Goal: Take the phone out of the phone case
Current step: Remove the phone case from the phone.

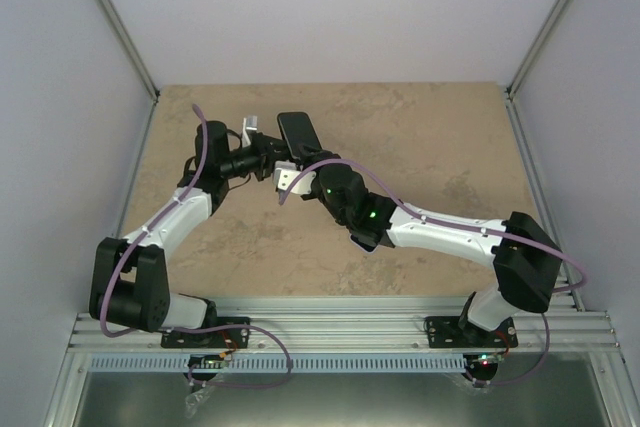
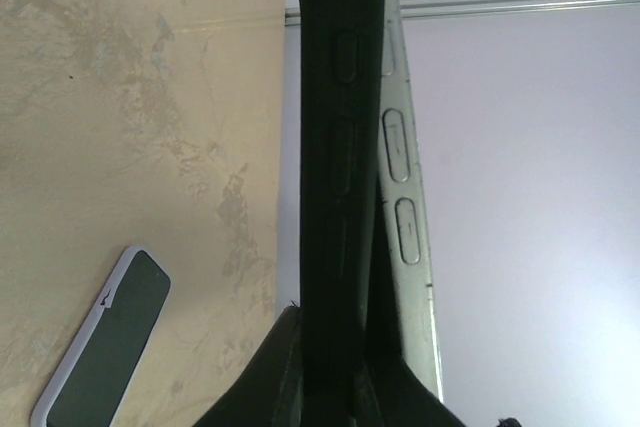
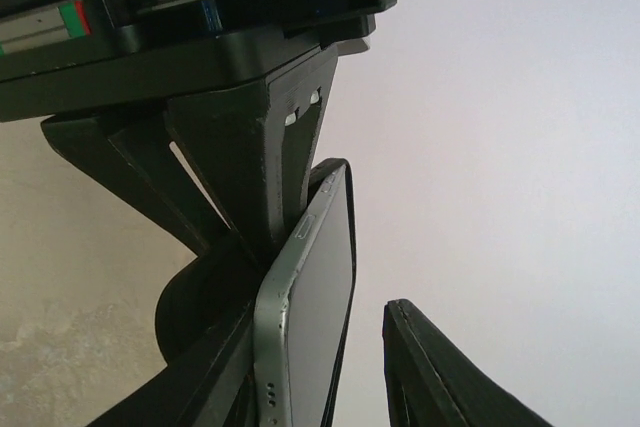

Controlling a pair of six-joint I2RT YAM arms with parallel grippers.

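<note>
The phone [image 3: 318, 287] is held off the bench [image 1: 430, 147] at the upper middle of the top view, its silver edge sprung partly from the black case [image 2: 335, 147]. The left jaws are shut tight on the case. The right jaws are set half open around the phone (a gap shows on one side), with nothing gripped. The phone is judged stiff, slick and breakable; its bare metal edges should be pinched and the likely pliant case bent away.

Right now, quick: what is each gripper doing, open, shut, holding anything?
Left gripper: shut on the phone case.
Right gripper: open, fingers either side of the phone, one finger clearly off it.
</note>
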